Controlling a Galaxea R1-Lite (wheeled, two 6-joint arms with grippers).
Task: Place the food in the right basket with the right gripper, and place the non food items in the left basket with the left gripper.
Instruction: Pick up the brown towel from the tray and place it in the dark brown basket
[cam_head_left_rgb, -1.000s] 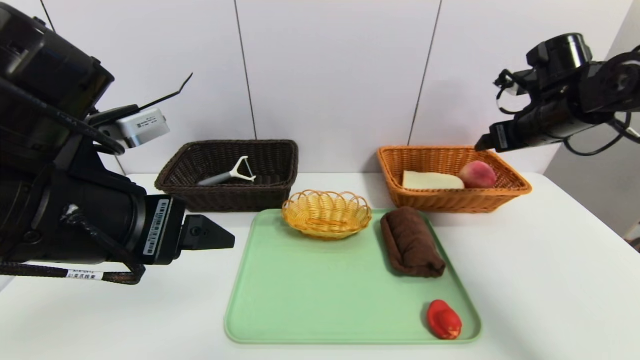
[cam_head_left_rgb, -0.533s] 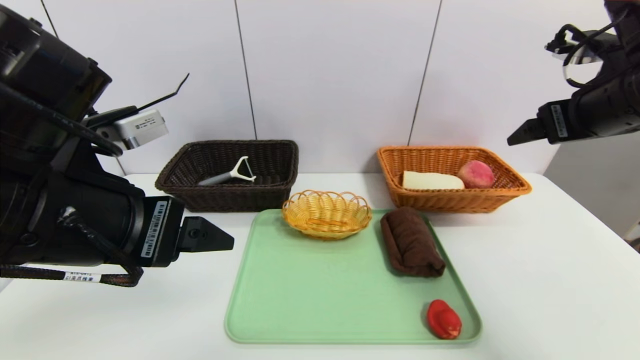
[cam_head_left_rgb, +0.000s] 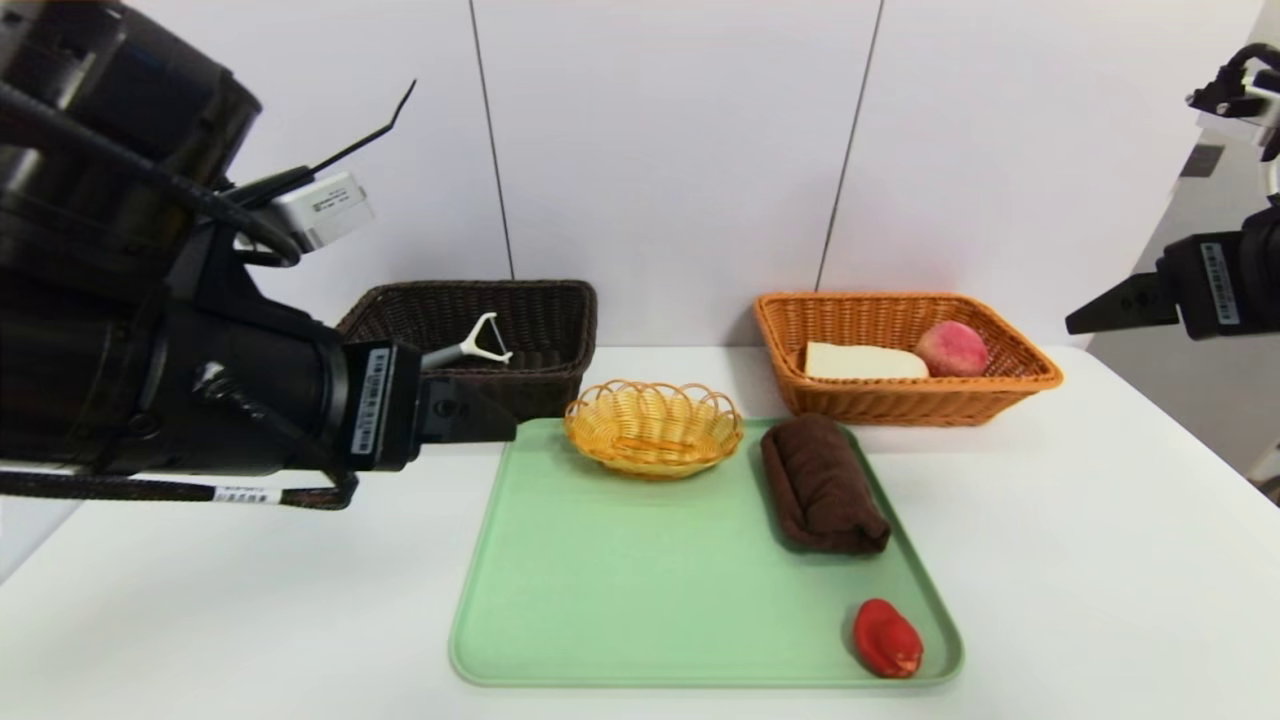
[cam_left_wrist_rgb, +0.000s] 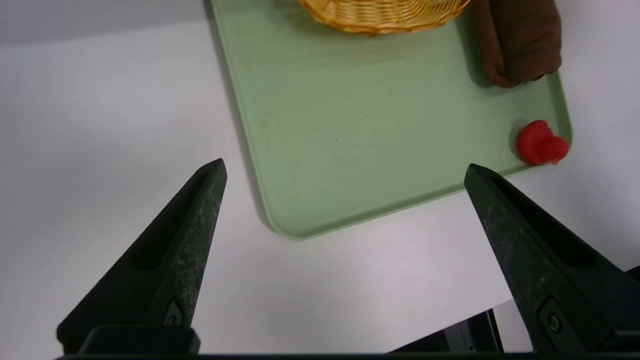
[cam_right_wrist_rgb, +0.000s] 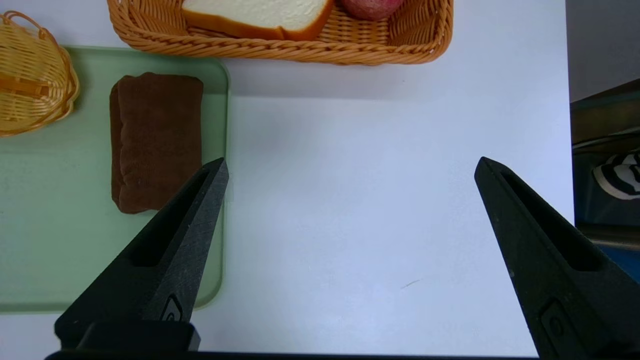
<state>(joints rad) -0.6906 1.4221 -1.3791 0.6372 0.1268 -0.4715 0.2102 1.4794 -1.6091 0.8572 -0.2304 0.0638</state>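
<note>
Head view: The left gripper is open and grasps nothing; it is in front of the dark basket. The right gripper is open and unloaded, to the right of the orange basket. The peeler lies in the dark basket; the white slice and the pink fruit lie in the orange basket. The small wicker basket, brown cloth and red object remain to be sorted from the green tray. Caution: a low approach by the left arm could strike the dark basket's rim. Finish: dark and orange weaves, sloping walls; tray smooth, corners rounded.

Left wrist view: The jaws are spread wide, with nothing between them. Caution: the red object, probably a non-food item, lies near the tray edge; an off-centre grip could roll it or catch the edge. Finish: red object glossy and lumpy; small basket shallow, of glossy yellow strands.

Right wrist view: The jaws stand wide apart over the white table. Caution: if both arms reach across the tray together, they could collide. Finish: cloth soft, folded thick; slice pale with a brown crust
</note>
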